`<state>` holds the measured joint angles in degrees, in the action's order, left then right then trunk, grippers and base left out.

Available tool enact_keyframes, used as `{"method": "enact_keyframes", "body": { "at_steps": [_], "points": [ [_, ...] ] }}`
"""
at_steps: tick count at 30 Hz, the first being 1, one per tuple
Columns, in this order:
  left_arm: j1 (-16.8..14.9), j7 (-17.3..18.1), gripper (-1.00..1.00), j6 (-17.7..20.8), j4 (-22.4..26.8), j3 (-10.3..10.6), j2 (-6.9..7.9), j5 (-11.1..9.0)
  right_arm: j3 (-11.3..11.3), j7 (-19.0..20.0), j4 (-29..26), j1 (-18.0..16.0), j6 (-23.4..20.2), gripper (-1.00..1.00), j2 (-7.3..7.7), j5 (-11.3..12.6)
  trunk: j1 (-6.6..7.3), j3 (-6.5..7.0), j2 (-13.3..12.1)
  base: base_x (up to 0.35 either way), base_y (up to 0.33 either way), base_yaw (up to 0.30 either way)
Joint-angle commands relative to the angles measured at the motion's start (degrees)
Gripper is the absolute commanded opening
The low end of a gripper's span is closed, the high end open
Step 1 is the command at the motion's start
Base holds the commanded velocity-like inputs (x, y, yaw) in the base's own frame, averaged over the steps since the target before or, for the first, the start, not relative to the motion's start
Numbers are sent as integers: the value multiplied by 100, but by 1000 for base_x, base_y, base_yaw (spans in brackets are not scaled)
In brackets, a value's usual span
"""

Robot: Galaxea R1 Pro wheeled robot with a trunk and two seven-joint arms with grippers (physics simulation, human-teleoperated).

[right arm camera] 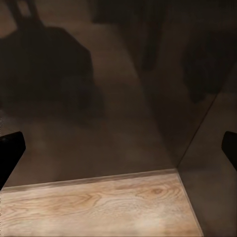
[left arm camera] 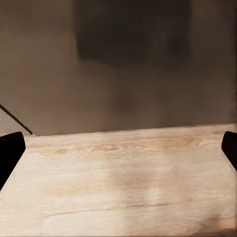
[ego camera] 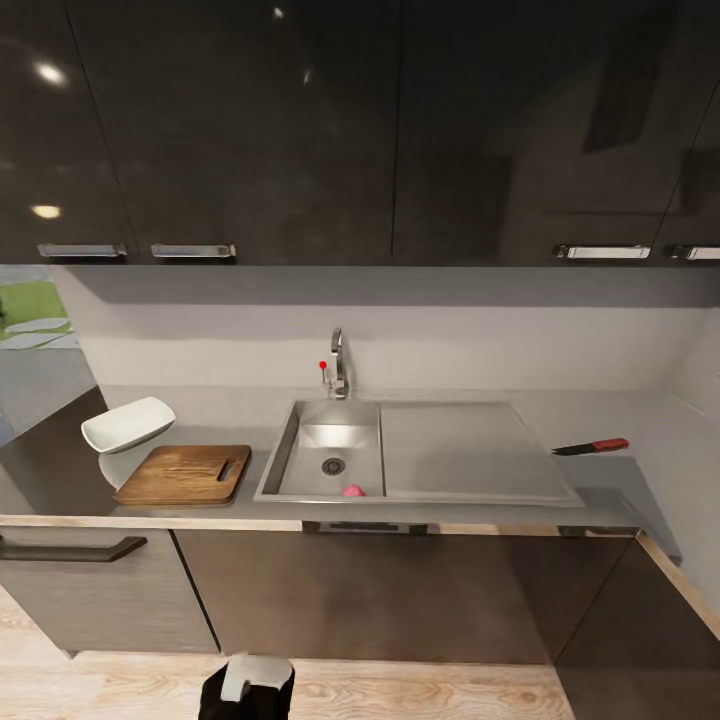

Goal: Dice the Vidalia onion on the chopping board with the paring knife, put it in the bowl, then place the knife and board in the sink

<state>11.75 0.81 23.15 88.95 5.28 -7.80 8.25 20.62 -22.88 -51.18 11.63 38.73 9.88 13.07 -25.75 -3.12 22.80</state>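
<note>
The paring knife (ego camera: 592,446) lies crosswise, red handle rightward.

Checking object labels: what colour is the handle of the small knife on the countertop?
Red, on the small dark-bladed paring knife; the head view shows it best.

We see the Vidalia onion (ego camera: 353,490) only partly: the sink (ego camera: 300,440) front wall hides its lower part. The bowl (ego camera: 128,424) covers the chopping board (ego camera: 184,474) far-left corner. Left gripper (left arm camera: 118,150) and right gripper (right arm camera: 118,150) fingertips are cut off by the frame sides. The paring knife (ego camera: 590,447) is too small for blade detail.
</note>
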Motion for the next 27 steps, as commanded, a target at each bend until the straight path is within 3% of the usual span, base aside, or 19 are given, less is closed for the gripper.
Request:
{"method": "enact_keyframes", "body": {
  "at_steps": [1, 3, 6, 9, 12, 17, 18, 20, 23, 25, 27],
  "points": [
    [-260, 8, 100, 366, 13, 90, -18, 72, 30, -36, 5, -3, 12, 100, 7, 25, -3, -11, 12, 0, 0, 0],
    [-696, 7, 100, 789, 15, 244, -46, 88, 30, -34, 21, -3, 12, 100, 6, 26, -3, -11, 12, 0, 0, 0],
    [-1228, 1, 100, 1052, 19, 354, -75, 91, 30, -33, 31, -3, 12, 100, 6, 23, -3, -11, 12, 0, 0, 0],
    [-1636, 0, 100, 1351, 21, 440, -94, 90, 30, -34, 42, -3, 8, 100, 5, 24, -3, -11, 12, 0, 0, 0],
    [-2156, -1, 100, 1882, 24, 487, -103, 90, 30, -33, 77, -3, 7, 100, 5, 22, -3, -11, 12, 0, 0, 0],
    [-3585, 15, 100, 2984, 20, 508, -108, 47, 30, -32, 99, -3, 4, 100, 4, 23, -3, -11, 12, 0, 0, 0],
    [-3709, 17, 100, 3080, 19, 508, -108, 38, 30, -32, 99, -3, 3, 100, 4, 22, -3, -11, 12, 0, 0, 0],
    [-4273, 22, 100, 3360, 17, 509, -108, -25, 30, -32, 105, -3, 3, 100, 4, 23, -3, -11, 12, 0, 0, 0],
    [-4583, 24, 100, 3456, 9, 511, -106, -186, 30, -32, 106, -3, 3, 100, 3, 22, -3, -11, 12, 0, 0, 0],
    [-4685, 24, 100, 3493, -6, 516, -87, -445, 30, -35, 103, -3, 8, 100, 1, 24, -3, -11, 12, 0, 0, 0],
    [-4710, 25, 100, 3498, -9, 521, -61, -556, 28, -38, 101, -3, 10, 100, 0, 28, -3, -11, 12, 0, 0, 0]
  ]
}}
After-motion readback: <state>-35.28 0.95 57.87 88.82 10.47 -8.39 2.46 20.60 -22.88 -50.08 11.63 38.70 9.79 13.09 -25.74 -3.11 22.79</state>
